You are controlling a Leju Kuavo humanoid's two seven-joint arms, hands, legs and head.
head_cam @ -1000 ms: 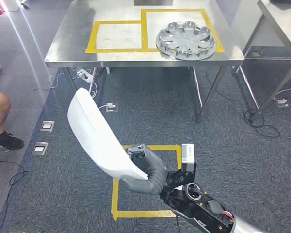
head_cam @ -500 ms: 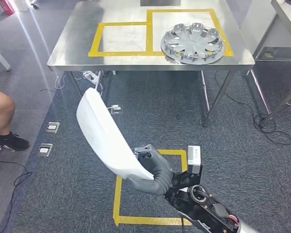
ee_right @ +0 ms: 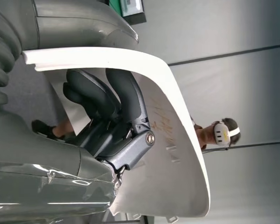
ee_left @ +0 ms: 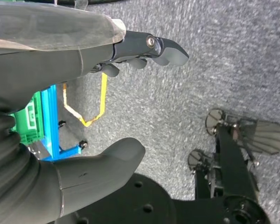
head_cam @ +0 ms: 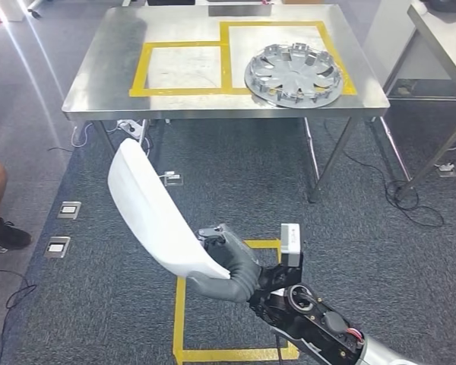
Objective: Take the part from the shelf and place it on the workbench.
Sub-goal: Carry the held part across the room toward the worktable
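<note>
Part in hand, tabletop not yet reached.

The right hand (head_cam: 237, 268) has its fingers curled tight around the lower edge of the white part (head_cam: 151, 213), carried clear above the floor; the pick looks done, the placing remains. The left hand (ee_left: 107, 102) hangs with fingers apart, holding nothing. The tabletop (head_cam: 99, 76) lies at twelve o'clock; its left taped square (head_cam: 182, 67) is free, a hubcap (head_cam: 292, 71) filling the other at one o'clock.

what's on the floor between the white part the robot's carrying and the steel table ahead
In the head view, just bare dark carpet separates the white part held in the right hand from the workbench; cables and a power strip lie under it.
</note>
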